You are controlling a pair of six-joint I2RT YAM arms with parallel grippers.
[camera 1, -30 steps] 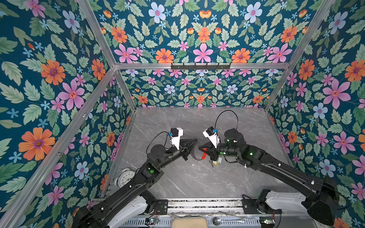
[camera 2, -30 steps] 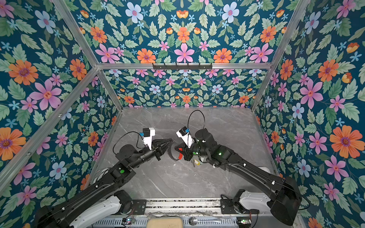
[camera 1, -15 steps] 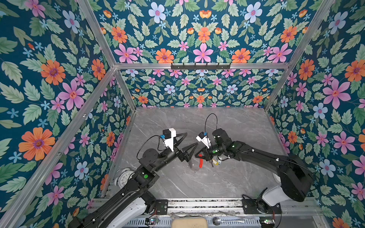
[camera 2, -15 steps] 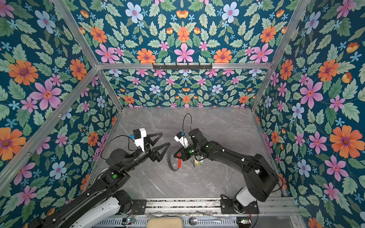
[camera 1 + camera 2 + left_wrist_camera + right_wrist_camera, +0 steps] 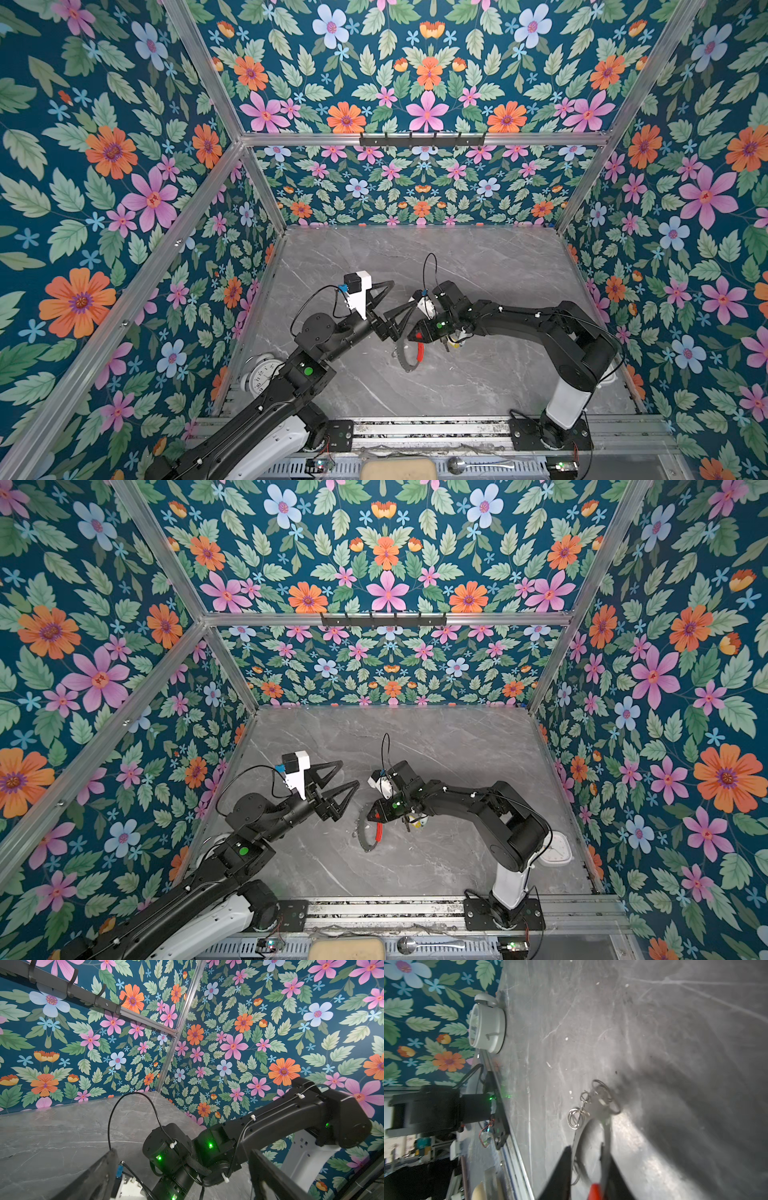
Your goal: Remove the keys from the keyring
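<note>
The keyring (image 5: 405,362), a thin dark hoop with a red section (image 5: 420,352), lies tilted near the middle of the grey table; in a top view its lower end (image 5: 368,848) touches the surface. My right gripper (image 5: 411,334) sits over its upper part. In the right wrist view the jaws stand apart, with the red section (image 5: 596,1190) loose between them and small silver rings (image 5: 575,1118) on the rim. The keys, with a yellow tag (image 5: 455,343), peek out under the right wrist. My left gripper (image 5: 401,296) hangs wide open and empty, left of the hoop.
A round white alarm clock (image 5: 264,374) stands by the left wall, behind the left arm. A square white clock (image 5: 555,850) lies by the right arm's base. A black hook rail (image 5: 422,139) runs along the back wall.
My left gripper has let go of the keyring and opened wide. The right gripper has lowered the hoop to the table and its jaws have parted.
</note>
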